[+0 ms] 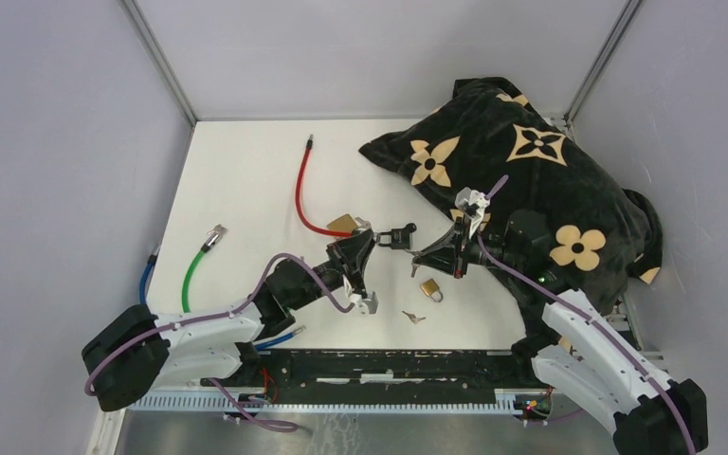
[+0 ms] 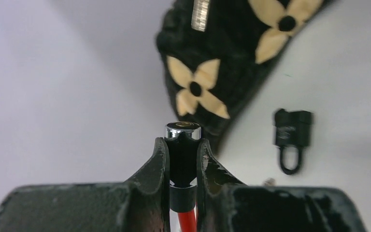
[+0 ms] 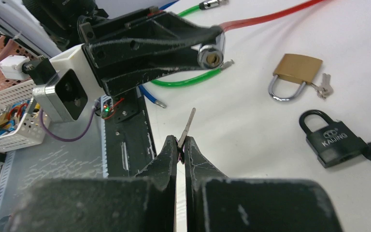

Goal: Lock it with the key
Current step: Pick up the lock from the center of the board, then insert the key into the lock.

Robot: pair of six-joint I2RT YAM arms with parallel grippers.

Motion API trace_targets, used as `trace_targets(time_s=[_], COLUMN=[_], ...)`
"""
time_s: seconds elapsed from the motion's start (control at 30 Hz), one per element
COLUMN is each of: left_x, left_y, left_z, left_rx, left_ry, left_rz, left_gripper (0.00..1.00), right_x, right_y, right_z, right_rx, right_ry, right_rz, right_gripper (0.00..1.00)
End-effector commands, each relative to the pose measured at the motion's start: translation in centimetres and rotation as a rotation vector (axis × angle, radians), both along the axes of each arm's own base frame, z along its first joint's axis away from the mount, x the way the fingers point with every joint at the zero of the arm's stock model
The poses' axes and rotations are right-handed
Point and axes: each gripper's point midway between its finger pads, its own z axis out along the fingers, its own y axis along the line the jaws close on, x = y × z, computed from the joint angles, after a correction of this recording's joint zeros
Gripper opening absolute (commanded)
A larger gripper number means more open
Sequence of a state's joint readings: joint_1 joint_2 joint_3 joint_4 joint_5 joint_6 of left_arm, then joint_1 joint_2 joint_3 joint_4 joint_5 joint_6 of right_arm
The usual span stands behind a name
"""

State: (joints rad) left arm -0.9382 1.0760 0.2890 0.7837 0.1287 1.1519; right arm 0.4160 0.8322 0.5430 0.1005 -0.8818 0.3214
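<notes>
The red cable lock [image 1: 300,190] curves across the white table, and its chrome-tipped black head [image 2: 183,130] stands between my left gripper's [image 2: 183,145] fingers, which are shut on it. In the right wrist view that head [image 3: 211,55] shows its brass keyhole facing the camera. My right gripper [image 3: 182,142] is shut on a thin silver key [image 3: 188,123], whose blade points up toward the keyhole with a gap between them. From above, the left gripper [image 1: 368,239] and the right gripper [image 1: 420,256] face each other at mid-table.
A black padlock [image 3: 335,140] with a key in it and a brass padlock [image 3: 294,72] lie near the grippers. A second brass padlock [image 1: 430,289] and a loose key [image 1: 414,317] lie nearer the front. A black flowered cushion [image 1: 521,161] fills the back right. Green [image 1: 194,270] and blue [image 1: 145,280] cables lie left.
</notes>
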Motion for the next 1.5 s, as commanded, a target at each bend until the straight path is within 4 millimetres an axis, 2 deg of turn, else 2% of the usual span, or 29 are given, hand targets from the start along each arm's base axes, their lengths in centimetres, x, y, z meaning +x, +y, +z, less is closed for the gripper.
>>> trace_targets(time_s=[0.0, 0.1, 0.2, 0.3, 0.5, 0.7, 0.93, 1.4, 1.47], left_x=[-0.9, -1.9, -2.6, -2.7, -3.2, -3.3, -3.5, -3.6, -3.6], left_y=[0.9, 0.7, 0.0, -0.6, -1.2, -1.0, -1.0, -1.0, -1.0], left_z=[10.5, 12.6, 13.0, 13.1, 13.1, 13.0, 12.9, 12.8, 12.7], left_rx=[-0.194, -0.224, -0.208, -0.200, -0.202, -0.188, -0.186, -0.176, -0.172], left_ry=[-0.373, -0.459, -0.510, -0.517, -0.524, -0.541, -0.543, -0.549, -0.550], left_rz=[0.009, -0.026, -0.062, -0.072, -0.098, -0.091, -0.101, -0.101, -0.104], left_gripper=[0.02, 0.02, 0.02, 0.02, 0.02, 0.02, 0.02, 0.02, 0.02], right_x=[-0.4, -0.2, -0.7, -0.2, 0.4, 1.3, 1.4, 1.8, 1.8], right_y=[1.1, 1.7, 2.8, 3.2, 4.0, 3.8, 3.9, 3.8, 3.7], right_z=[4.8, 6.5, 8.6, 9.2, 8.9, 8.2, 8.1, 6.2, 6.5], right_rx=[0.115, 0.154, 0.204, 0.185, 0.177, 0.131, 0.123, 0.060, 0.069], right_ry=[-0.104, -0.142, -0.179, -0.199, -0.180, -0.165, -0.144, -0.105, -0.111], right_rz=[0.010, -0.018, -0.005, -0.034, -0.037, -0.078, -0.081, -0.094, -0.094], right_gripper=[0.00, 0.00, 0.00, 0.00, 0.00, 0.00, 0.00, 0.00, 0.00])
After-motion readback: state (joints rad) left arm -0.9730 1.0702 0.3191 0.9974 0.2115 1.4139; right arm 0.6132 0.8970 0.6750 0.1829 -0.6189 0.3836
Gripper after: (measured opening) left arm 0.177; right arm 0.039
